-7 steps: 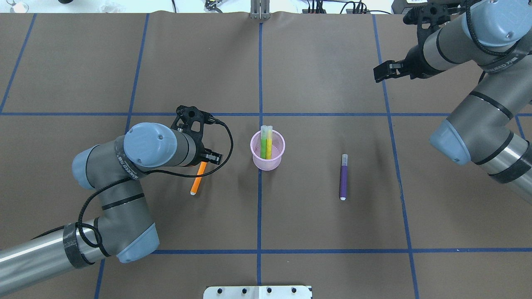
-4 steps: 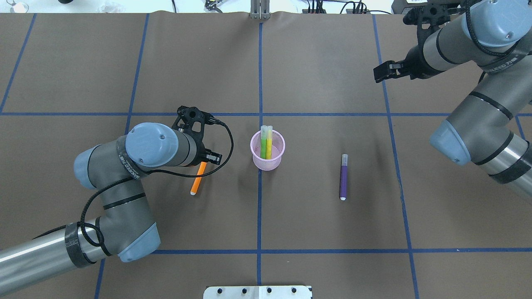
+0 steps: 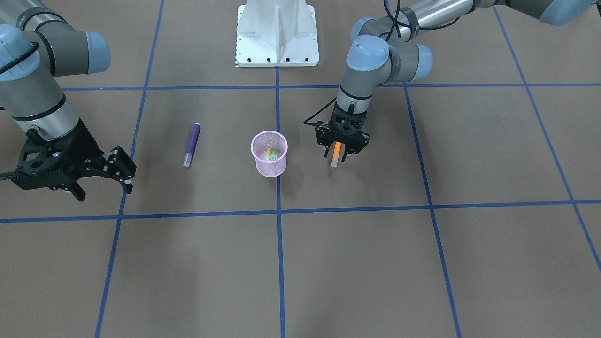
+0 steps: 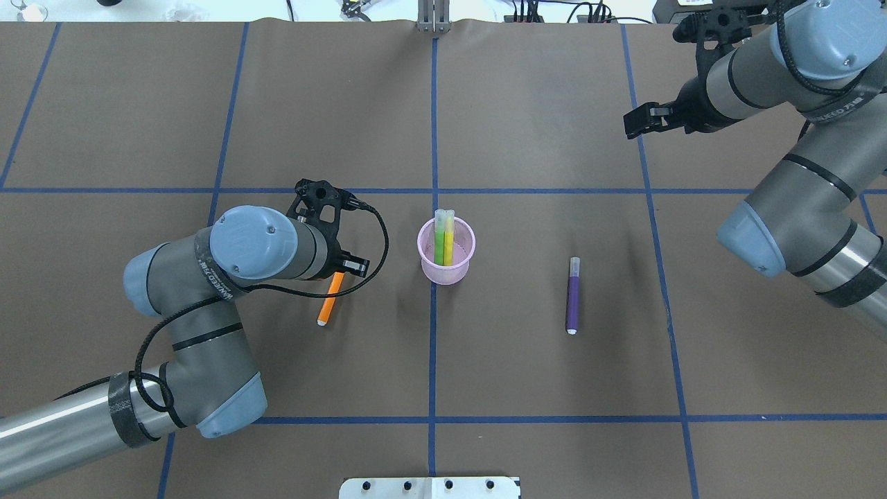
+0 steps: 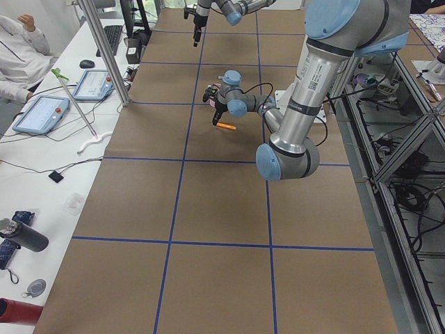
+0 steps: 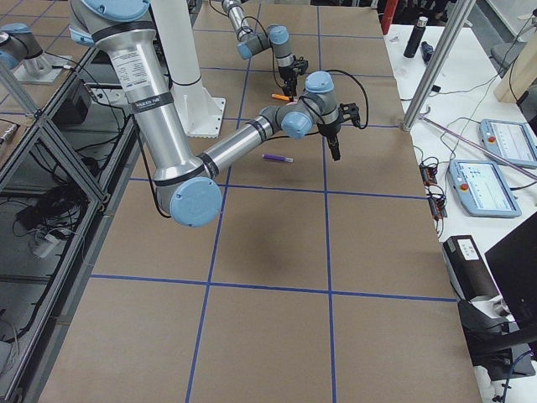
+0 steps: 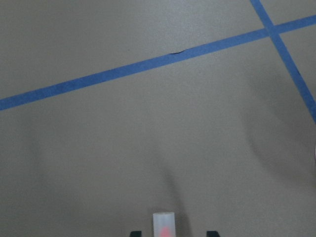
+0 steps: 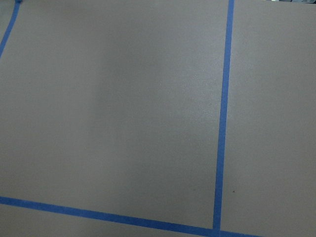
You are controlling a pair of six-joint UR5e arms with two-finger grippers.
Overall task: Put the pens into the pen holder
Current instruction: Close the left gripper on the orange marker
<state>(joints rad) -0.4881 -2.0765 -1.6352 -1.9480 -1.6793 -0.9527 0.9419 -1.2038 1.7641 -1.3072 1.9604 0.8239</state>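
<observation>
Two pens, a green stick (image 4: 438, 247) and a yellow one (image 4: 449, 247), stand in the pink wire-mesh pen holder (image 4: 449, 275). At its 9 o'clock, seen from overhead, the left arm's fingers (image 3: 344, 153) straddle the slim orange pen (image 4: 327, 305) on the tabletop (image 4: 527, 388), spread and unclamped; closing squarely, then lifting, looks next. The purple pen (image 4: 572, 298) lies at 3 o'clock, and the right arm's fingers (image 3: 123, 165) hang open.

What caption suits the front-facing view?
Left gripper straddles the orange pen beside the pen holder with two pens inside; purple pen lies apart.
</observation>
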